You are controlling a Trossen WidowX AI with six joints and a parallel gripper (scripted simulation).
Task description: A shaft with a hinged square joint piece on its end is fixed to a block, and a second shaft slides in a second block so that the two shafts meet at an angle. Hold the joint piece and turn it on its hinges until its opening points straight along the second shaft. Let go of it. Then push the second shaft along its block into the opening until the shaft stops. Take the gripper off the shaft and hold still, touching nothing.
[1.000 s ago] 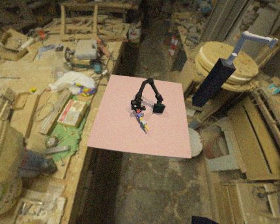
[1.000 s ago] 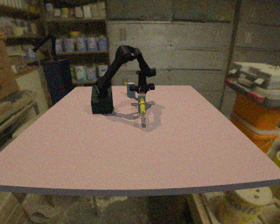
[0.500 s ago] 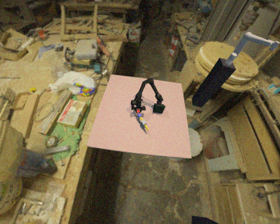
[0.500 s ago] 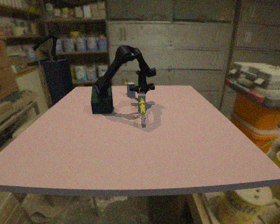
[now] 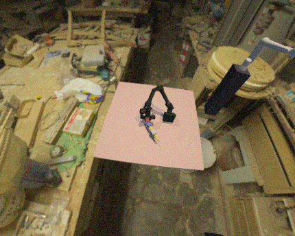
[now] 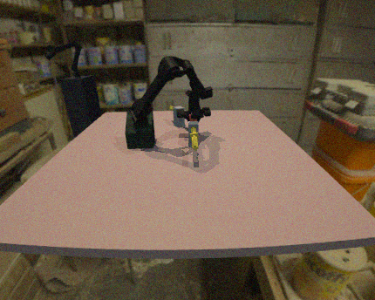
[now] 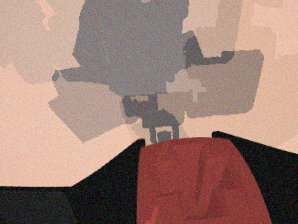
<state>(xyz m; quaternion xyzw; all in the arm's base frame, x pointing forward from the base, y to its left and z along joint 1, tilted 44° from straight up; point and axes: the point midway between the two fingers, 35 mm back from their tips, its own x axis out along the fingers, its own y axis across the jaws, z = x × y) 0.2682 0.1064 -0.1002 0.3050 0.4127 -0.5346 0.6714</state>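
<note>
My gripper (image 5: pixel 147 119) (image 6: pixel 193 116) (image 7: pixel 178 141) is shut on the red joint piece (image 5: pixel 147 120) (image 7: pixel 195 182). In the wrist view the red piece fills the space between the two black fingers. A small blue part (image 5: pixel 149 124) lies right beside it in the top view. A yellow shaft (image 5: pixel 156 137) (image 6: pixel 194 139) runs through a grey block (image 5: pixel 153 131) and points away from the gripper. Another grey block (image 6: pixel 178 119) with a yellow tip (image 6: pixel 172 107) stands behind the gripper. The fingers hide the hinges, and the direction of the opening cannot be told.
The pink table top (image 5: pixel 127 144) (image 6: pixel 119 209) carries the arm's dark base (image 5: pixel 169 117) (image 6: pixel 139 131), which stands beside the blocks. The arm arches above the table, and its shadows fall around the blocks. A workshop surrounds the table.
</note>
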